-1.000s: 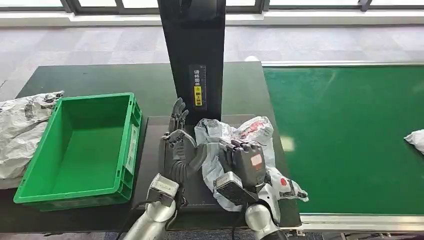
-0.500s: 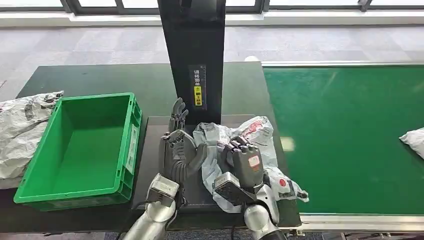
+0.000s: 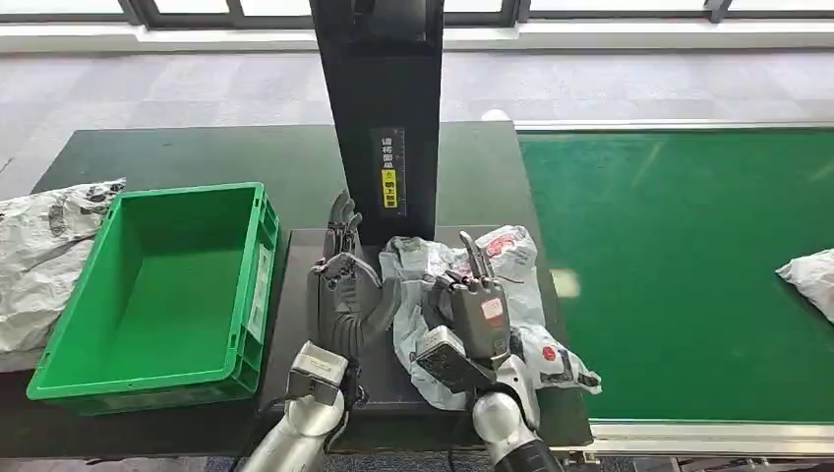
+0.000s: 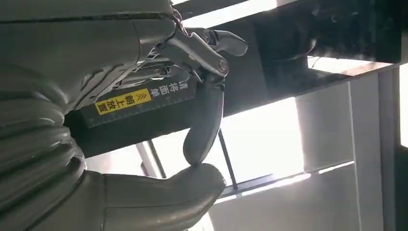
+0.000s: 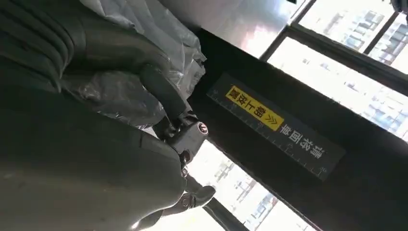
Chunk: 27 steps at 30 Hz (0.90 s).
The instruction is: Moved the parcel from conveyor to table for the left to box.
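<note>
The parcel, a crumpled grey-white plastic mailer with red marks, lies on the black plate in front of the black post. My right hand rests on its near part with the fingers straightened upward, off the plastic. In the right wrist view the thumb lies against the parcel. My left hand stands upright just left of the parcel, fingers apart and holding nothing, its thumb reaching toward the parcel's edge.
An empty green crate stands on the table to the left, with crumpled grey bags beyond it. The black post rises behind the plate. The green conveyor runs on the right, with another parcel at its right edge.
My right hand's fingers have uncurled from the parcel and now point upward. The left hand has edged slightly left. The parcel on the conveyor has drifted left.
</note>
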Motion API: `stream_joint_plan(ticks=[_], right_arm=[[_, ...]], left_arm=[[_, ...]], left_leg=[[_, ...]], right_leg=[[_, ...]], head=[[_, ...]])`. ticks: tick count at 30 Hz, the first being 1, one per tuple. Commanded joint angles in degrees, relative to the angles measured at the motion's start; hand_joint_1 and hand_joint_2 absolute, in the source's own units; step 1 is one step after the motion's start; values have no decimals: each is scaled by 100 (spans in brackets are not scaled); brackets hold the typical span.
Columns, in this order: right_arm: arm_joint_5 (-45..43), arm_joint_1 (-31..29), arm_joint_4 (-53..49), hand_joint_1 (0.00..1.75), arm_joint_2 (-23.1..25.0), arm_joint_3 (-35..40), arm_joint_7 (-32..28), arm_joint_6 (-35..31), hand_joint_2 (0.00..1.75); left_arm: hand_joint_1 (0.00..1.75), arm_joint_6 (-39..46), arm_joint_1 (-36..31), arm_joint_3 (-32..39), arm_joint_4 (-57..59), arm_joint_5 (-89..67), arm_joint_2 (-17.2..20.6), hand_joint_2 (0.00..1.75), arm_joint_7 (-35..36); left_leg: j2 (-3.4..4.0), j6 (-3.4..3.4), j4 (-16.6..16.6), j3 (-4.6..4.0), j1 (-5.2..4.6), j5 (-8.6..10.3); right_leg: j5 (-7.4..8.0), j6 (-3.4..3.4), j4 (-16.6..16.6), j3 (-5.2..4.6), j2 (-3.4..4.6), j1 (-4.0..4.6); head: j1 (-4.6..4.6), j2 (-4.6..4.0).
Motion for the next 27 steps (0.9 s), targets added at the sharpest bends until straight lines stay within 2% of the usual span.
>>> stream_joint_plan(ticks=[1,4,6,7,8,10,15,20,22,23,27], right_arm=[[-46,-339,446,0,-3,319,17,-45,175],[-82,-321,382,0,-30,374,17,-62,175],[-147,-340,342,0,-61,432,17,-100,175],[-153,-338,333,0,-61,432,17,-113,175],[-159,-324,314,0,-62,432,17,-127,175],[-157,-257,226,0,-72,429,17,-162,175],[-249,232,-961,0,-263,479,17,-703,175],[-249,232,-961,0,-263,479,17,-703,175],[-295,415,-1437,0,-325,445,17,-931,175],[-454,608,-1964,0,-438,407,17,-1154,175],[-978,952,-3048,0,-687,112,17,-1454,175]], left_arm=[[0,44,-102,-126,128,24,121,175,-120],[0,12,-114,-111,134,57,127,175,-120],[0,-28,-126,-111,130,76,134,175,-120],[0,-34,-128,-112,133,78,130,175,-120],[0,-47,-131,-115,144,79,121,175,-120],[0,-86,-142,-123,188,63,97,175,-120],[0,-184,-143,-89,232,18,43,175,-120],[0,-184,-143,-89,232,18,43,175,-120],[0,-223,-141,-61,233,-1,31,175,-120],[0,-252,-143,-47,242,-30,14,175,-120],[0,-329,-132,-49,264,-76,-15,175,-120]], left_leg=[[25,4,-3,4,-3,-1],[47,9,-10,12,-5,-1],[25,4,-1,2,-1,-1],[51,9,-9,9,-3,0],[23,4,-1,2,-1,-1],[23,4,-2,2,-2,-1],[19,6,-1,2,-2,-1],[18,6,-5,11,-1,-3],[37,10,-13,18,-4,-3],[28,7,-8,11,-1,-1],[-5,8,2,-5,-3,0]], right_leg=[[1,-5,-2,-1,-4,1],[4,-11,-8,4,-15,4],[2,-5,-2,-2,-4,2],[6,-11,-9,2,-15,6],[2,-5,-2,-1,-6,3],[1,-5,-2,-1,-9,2],[-2,-6,-2,0,-21,3],[-3,-6,-8,7,-20,4],[-2,-10,-14,11,-24,5],[-2,-9,-11,6,-22,6],[-9,-4,-3,-3,-42,2]], head=[[0,0],[0,0],[0,0],[0,0],[0,0],[0,0],[0,0],[0,0],[0,0],[0,0],[0,0]])
